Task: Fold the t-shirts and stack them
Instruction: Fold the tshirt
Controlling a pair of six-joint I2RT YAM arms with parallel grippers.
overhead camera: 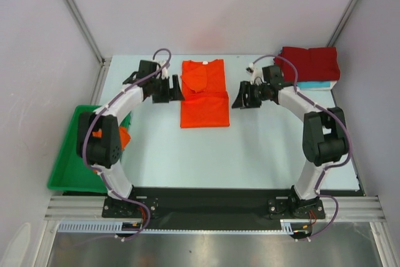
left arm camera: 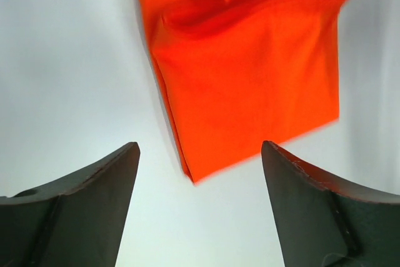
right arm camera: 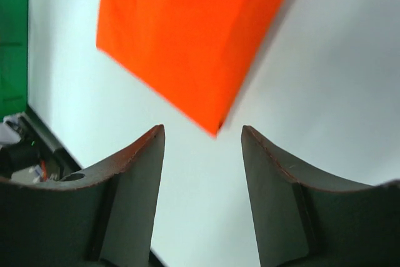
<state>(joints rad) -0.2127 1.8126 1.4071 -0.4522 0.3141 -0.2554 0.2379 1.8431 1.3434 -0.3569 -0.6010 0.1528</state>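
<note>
Top external view showed my left pincer (overhead camera: 175, 90) and right pincer (overhead camera: 242, 97) open and empty, one on each side of the orange t-shirt (overhead camera: 204, 101), ready to grab both edges. It lay partly folded on the table (overhead camera: 262, 154). I thought the dark red t-shirt (overhead camera: 309, 62), folded far right, topped the stack.

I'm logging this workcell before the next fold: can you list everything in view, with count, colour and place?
orange t-shirt: one, bright orange, partly folded, flat at the table's centre between the grippers
dark red t-shirt: one, dark red, folded, far right corner, on top of the turquoise one
turquoise t-shirt: one, light turquoise, only its edge showing under the red one
orange cloth: one bunch, orange, in the tray, mostly hidden by the left arm
green tray: one, green, off the table's left edge
table: one, pale blue
left gripper: one, black, open, empty
right gripper: one, black, open, empty
</note>
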